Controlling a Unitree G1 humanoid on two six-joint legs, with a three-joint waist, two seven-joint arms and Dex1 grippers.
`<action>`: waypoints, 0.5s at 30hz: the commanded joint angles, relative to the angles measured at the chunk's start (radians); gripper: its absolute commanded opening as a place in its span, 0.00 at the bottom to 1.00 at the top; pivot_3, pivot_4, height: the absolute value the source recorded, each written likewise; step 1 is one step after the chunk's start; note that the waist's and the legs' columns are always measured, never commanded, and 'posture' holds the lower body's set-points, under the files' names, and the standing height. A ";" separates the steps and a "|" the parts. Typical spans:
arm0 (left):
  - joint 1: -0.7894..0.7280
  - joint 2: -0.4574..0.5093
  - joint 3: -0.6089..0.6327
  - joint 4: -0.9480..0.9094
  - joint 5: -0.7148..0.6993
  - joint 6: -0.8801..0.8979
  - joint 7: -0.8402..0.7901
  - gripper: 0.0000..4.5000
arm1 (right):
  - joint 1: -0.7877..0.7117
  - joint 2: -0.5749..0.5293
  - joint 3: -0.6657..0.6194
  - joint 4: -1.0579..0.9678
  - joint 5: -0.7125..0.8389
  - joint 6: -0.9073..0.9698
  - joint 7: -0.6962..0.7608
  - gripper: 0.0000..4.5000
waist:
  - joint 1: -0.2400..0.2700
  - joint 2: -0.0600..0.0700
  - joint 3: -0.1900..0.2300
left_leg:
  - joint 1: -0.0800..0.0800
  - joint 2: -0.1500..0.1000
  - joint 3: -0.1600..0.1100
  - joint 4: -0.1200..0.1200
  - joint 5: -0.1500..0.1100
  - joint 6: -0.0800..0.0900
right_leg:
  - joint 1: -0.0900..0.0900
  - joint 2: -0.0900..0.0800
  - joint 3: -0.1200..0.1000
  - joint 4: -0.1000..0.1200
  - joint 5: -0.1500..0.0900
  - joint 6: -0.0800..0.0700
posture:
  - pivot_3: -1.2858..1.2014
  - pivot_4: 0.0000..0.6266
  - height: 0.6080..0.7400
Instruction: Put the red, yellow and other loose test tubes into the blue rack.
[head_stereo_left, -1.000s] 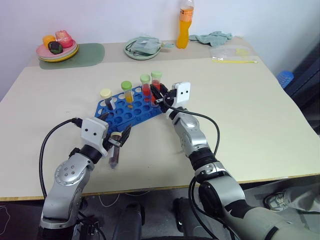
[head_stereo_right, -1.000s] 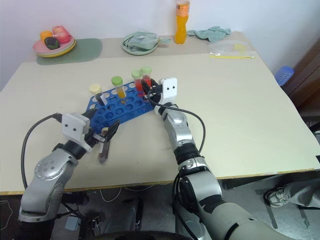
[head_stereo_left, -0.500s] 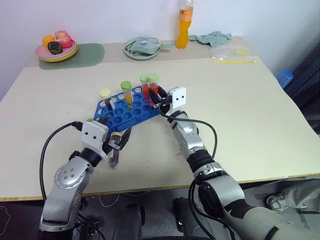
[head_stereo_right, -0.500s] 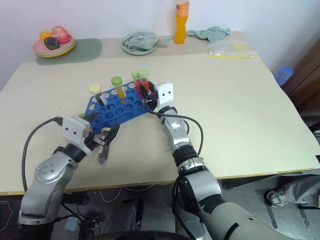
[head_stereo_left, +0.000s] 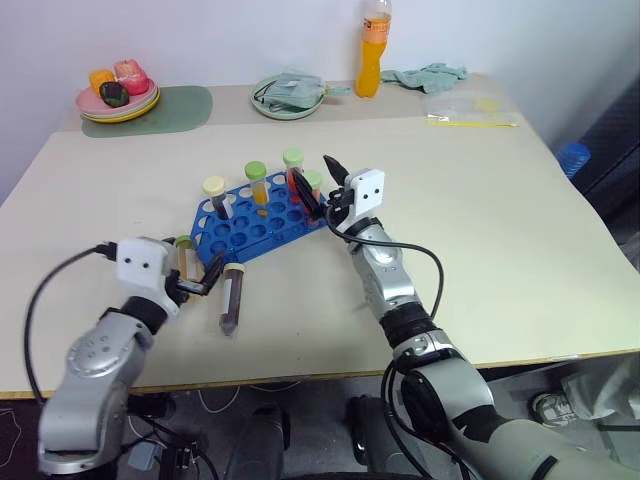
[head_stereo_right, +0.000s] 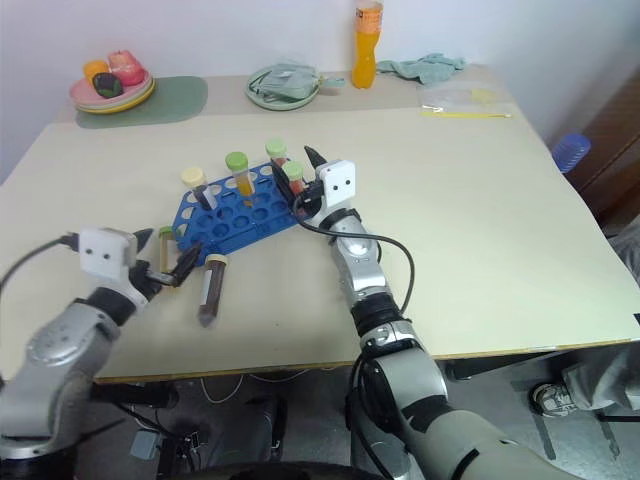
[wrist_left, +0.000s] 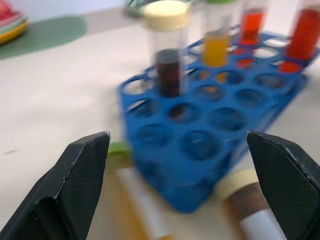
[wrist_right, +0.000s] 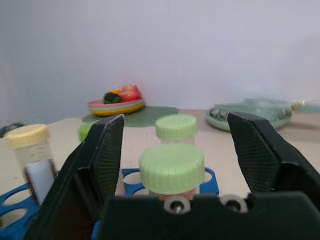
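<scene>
Standing toward the left half of the tabletop (head_stereo_left: 520, 250), the blue rack (head_stereo_left: 255, 222) carries four upright tubes along its far side: a cream-capped dark tube (head_stereo_left: 214, 196), a green-capped yellow-orange tube (head_stereo_left: 255, 184), and two pale-green-capped red tubes (head_stereo_left: 293, 172), the second one (head_stereo_left: 312, 190) at the rack's right end. The right gripper (head_stereo_left: 329, 183) is at that right end with its two black fingers spread apart on either side of the second red tube's cap, clear of it and holding nothing. Two loose tubes lie on the table just in front of the rack, toward the near edge: a cream-capped brown-purple tube (head_stereo_left: 231, 297) on its side and a green-capped yellowish tube (head_stereo_left: 184, 256) beside the rack's near left corner. The left gripper (head_stereo_left: 196, 284) hangs low over the green-capped yellowish tube, its fingers wide open and empty, as the left wrist view also shows.
</scene>
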 joint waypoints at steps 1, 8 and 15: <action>-0.149 0.123 0.087 -0.045 -0.055 0.355 0.055 1.00 | 0.028 -0.073 0.008 -0.186 0.036 0.100 0.072 0.80 | 0.004 0.000 0.000 | 0.000 0.000 -0.001 0.000 0.000 0.000 | 0.000 0.000 -0.001 0.000 0.000 0.000 | 0.52 0.24 1.00; -0.522 0.361 0.046 0.285 -0.223 0.880 0.078 1.00 | 0.062 -0.172 0.031 -0.330 0.088 0.234 0.181 0.80 | -0.028 0.000 0.000 | 0.002 0.000 -0.002 -0.002 0.000 0.000 | 0.001 0.002 -0.001 0.000 0.000 0.000 | 0.52 0.24 1.00; -0.667 0.486 -0.137 0.555 -0.461 0.880 0.242 1.00 | 0.099 -0.184 0.070 -0.400 0.087 0.263 0.233 0.80 | -0.024 -0.001 0.000 | 0.001 0.000 -0.003 -0.002 0.001 -0.002 | 0.000 0.001 0.000 0.000 0.000 0.000 | 0.52 0.24 1.00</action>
